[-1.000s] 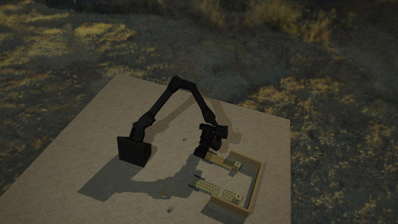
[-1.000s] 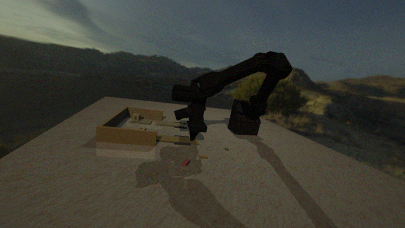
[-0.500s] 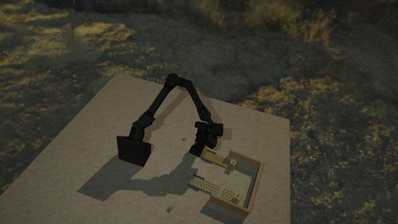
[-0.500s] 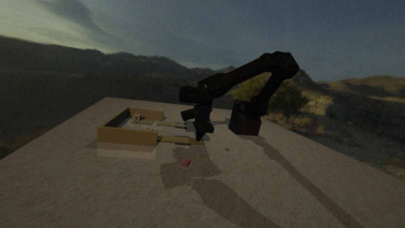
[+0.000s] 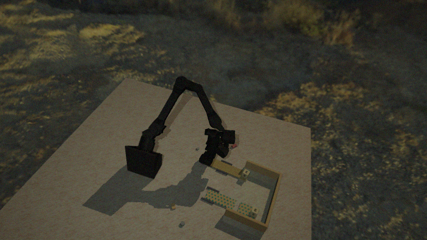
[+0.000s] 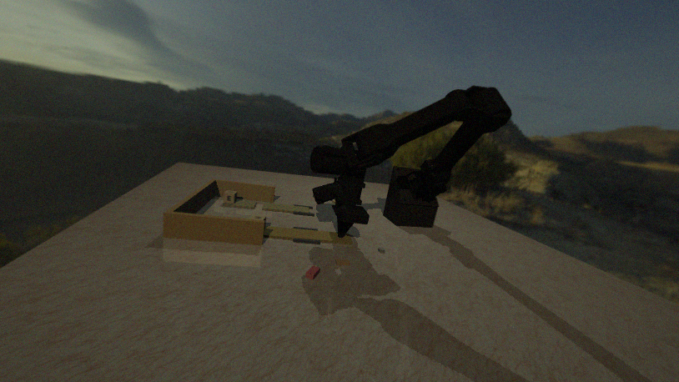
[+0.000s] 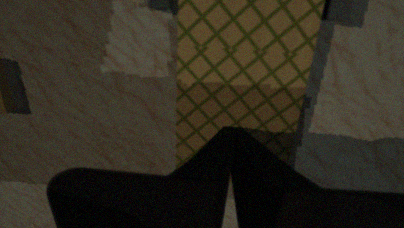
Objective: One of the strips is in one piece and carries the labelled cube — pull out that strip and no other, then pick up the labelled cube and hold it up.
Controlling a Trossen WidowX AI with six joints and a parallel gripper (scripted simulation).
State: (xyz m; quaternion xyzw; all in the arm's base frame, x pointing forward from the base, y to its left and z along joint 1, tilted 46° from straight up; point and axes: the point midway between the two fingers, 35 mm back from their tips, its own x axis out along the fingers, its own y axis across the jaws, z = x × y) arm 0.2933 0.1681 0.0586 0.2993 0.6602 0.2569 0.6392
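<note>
My gripper (image 5: 205, 161) (image 6: 342, 234) (image 7: 231, 135) is shut and empty, its fingertips down on or just above the near end of the yellow strip (image 5: 226, 168) (image 6: 284, 233) (image 7: 245, 45). That strip has a green lattice and looks unbroken. A pale cube (image 5: 245, 173) with a dark mark stands at its far end; the wall mostly hides this cube in the exterior view. The dotted strip (image 5: 219, 198) (image 6: 287, 208) is separated by a gap from its far piece (image 5: 244, 208) (image 6: 241, 204). Another pale marked cube (image 5: 254, 211) (image 6: 230, 196) stands on that far piece.
A wooden wall (image 5: 275, 194) (image 6: 213, 230) encloses the far ends on three sides. Low dark rails (image 5: 226, 163) (image 6: 306, 241) flank the strips. A red block (image 5: 234, 145) (image 6: 312, 272), an orange block (image 6: 342, 261) and small grey pieces (image 5: 181, 224) lie outside.
</note>
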